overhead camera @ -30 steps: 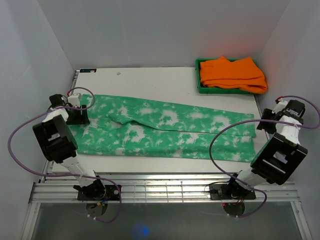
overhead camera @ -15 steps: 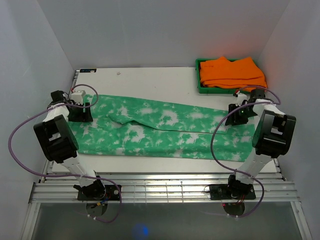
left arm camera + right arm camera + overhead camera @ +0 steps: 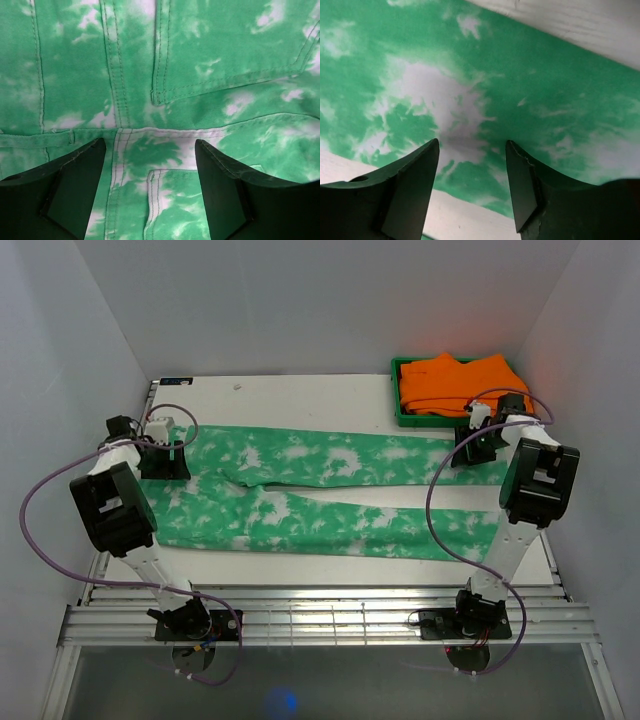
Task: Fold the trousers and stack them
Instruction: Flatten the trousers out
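Observation:
The green, white-blotched trousers (image 3: 330, 460) lie flat across the table, waist at the left, the two legs splayed apart toward the right. My left gripper (image 3: 163, 458) hangs over the waist end. In the left wrist view it (image 3: 150, 142) stands open above the waistband seam (image 3: 165, 132) and a back pocket (image 3: 225, 50), with nothing pinched. My right gripper (image 3: 470, 452) is over the far leg's end, close to the bin. In the right wrist view it (image 3: 472, 142) is open above the leg cloth (image 3: 420, 90) near its edge.
A green bin (image 3: 405, 418) at the back right holds folded orange garments (image 3: 465, 385), just behind my right gripper. White table (image 3: 300, 400) shows behind the trousers and between the legs. Grey walls close in on both sides.
The far leg has swung away from the near one, so the legs now lie apart. My right arm moved from the near right to the far leg's end. The left gripper's jaws widened.

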Controlling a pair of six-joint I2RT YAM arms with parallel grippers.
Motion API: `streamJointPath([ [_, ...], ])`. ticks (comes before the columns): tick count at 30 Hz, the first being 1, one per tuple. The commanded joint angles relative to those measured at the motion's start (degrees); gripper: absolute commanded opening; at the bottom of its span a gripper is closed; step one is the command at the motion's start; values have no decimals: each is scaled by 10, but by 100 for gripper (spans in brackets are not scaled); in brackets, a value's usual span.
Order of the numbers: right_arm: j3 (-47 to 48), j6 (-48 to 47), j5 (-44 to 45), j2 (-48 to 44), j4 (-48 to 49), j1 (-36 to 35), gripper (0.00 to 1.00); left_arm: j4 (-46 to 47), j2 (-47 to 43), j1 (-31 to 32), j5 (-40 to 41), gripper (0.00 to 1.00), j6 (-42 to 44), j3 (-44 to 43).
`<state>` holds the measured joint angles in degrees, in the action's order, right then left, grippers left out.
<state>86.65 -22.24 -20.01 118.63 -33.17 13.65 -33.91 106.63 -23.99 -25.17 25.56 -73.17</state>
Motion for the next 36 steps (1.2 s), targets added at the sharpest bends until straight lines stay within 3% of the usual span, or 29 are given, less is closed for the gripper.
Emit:
streamJointPath([
  [1,7,-90,5,-69,-94,4,63,-19,-19,3,-24,83,-4,-32],
  [7,-110,-290,22,-239,-237,4,61,-67,-81,2,-11,88,41,-16],
  [11,-205,-318,52,-275,-276,-6,60,-98,-106,3,0,88,65,6],
  [17,-338,-312,124,-273,-166,-11,60,-95,-131,1,30,88,94,72],
  [24,-387,-325,233,-227,-53,-6,59,-84,-128,-5,66,88,114,148],
  [29,-383,-364,303,-201,20,50,60,-62,-148,-19,67,89,121,186],
  [34,-340,-382,287,-205,-1,80,61,-68,-141,-19,67,89,127,202],
  [36,-338,-389,269,-224,-41,80,66,-66,-151,-19,71,89,142,217],
])
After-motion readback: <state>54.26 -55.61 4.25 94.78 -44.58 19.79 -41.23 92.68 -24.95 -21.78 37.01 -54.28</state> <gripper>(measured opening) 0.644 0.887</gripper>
